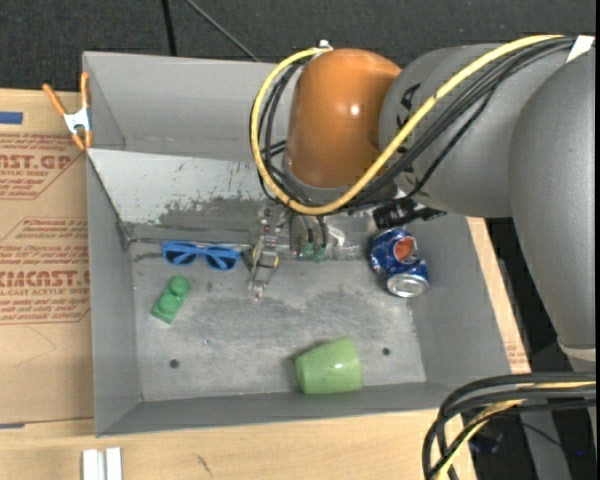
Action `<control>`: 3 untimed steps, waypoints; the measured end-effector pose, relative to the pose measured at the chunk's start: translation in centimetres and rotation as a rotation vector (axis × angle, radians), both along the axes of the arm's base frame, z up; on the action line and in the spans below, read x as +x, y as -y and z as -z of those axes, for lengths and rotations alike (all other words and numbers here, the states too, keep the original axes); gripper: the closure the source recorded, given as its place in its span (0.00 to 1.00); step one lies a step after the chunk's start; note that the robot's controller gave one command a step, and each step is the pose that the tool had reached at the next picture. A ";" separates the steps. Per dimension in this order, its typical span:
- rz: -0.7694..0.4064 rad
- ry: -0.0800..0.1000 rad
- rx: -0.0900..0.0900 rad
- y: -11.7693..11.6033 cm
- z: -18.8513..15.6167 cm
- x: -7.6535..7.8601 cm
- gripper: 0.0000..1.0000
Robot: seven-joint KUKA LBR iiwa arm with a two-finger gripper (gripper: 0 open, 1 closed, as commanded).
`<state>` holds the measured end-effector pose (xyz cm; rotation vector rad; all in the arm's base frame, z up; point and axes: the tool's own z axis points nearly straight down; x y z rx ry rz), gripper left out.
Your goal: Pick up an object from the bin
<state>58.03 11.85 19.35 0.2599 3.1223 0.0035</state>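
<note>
My gripper (285, 263) hangs below the arm's orange cover over the middle of the bin, close to the back wall. Its fingers stand apart, and I see nothing between them. The left fingertip (259, 283) reaches down near the bin floor, just right of a pair of blue sunglasses (202, 256) lying along the back wall. A blue soda can (398, 261) lies tilted on its side to the gripper's right. Part of the gripper's right side is hidden under the cover.
A small green toy brick lies at the left of the bin. A light green cup (329, 366) lies on its side by the front wall. The big grey arm with its yellow and black cables covers the bin's right back corner.
</note>
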 end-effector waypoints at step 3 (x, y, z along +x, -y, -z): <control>-0.204 -0.013 -0.003 2.1 5.4 -2.5 0.00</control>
